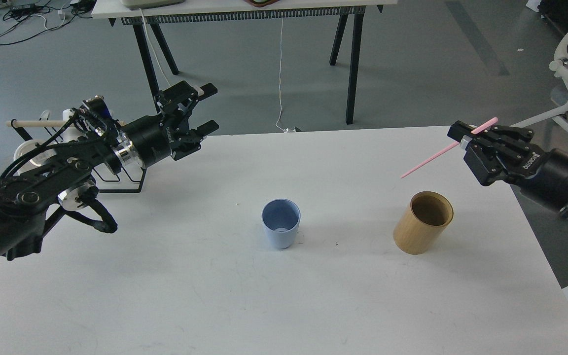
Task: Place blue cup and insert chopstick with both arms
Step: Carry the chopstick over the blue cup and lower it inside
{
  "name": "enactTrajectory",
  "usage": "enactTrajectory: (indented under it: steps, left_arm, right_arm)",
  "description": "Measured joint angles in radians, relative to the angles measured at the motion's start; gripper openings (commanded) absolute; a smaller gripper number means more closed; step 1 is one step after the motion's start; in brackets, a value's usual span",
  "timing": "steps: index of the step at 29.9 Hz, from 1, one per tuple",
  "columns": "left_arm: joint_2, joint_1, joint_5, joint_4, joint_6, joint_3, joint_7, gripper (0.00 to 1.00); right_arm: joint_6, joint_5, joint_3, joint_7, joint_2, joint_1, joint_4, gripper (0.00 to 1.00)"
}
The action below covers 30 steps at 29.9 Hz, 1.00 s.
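The pale blue cup [281, 229] stands upright and empty at the middle of the white table [274, 305]. My right gripper [464, 136] is shut on a thin pink chopstick [437, 153] and holds it in the air above and right of the tan wooden cylinder [423, 222]. The chopstick slants down to the left, its lower tip clear of the cylinder. My left gripper [206, 107] is open and empty, raised over the table's far left edge, well away from the cup.
A black wire rack [116, 173] with a pale wooden rod [32, 123] stands at the table's far left, behind my left arm. A second table's legs [350, 64] stand beyond the far edge. An office chair [567, 93] is at the right.
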Motion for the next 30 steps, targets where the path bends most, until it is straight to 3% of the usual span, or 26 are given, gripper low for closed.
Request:
enactTrajectory:
  steps: [4,9,18,25,30]
  left_arm:
    - [0.0,0.001,0.0,0.0,0.0,0.0,0.0,0.98]
    - [0.0,0.002,0.0,0.0,0.0,0.002,0.0,0.98]
    - [-0.001,0.009,0.0,0.0,0.0,0.004,0.0,0.98]
    - [0.0,0.022,0.0,-0.001,0.0,-0.001,0.0,0.98]
    - [0.003,0.026,-0.002,-0.003,0.0,-0.003,0.0,0.98]
  right_arm:
    - [0.0,-0.006,-0.003,0.0,0.054,0.027,0.009,0.0]
    - [0.0,-0.033,-0.019,0.0,0.233,0.05,-0.02,0.0]
    - [0.0,-0.136,-0.082,0.0,0.513,0.102,-0.208,0.0]
    - [0.0,-0.139,-0.189,0.0,0.637,0.155,-0.318,0.0]
    - [0.0,-0.139,-0.198,0.0,0.66,0.153,-0.327,0.01]
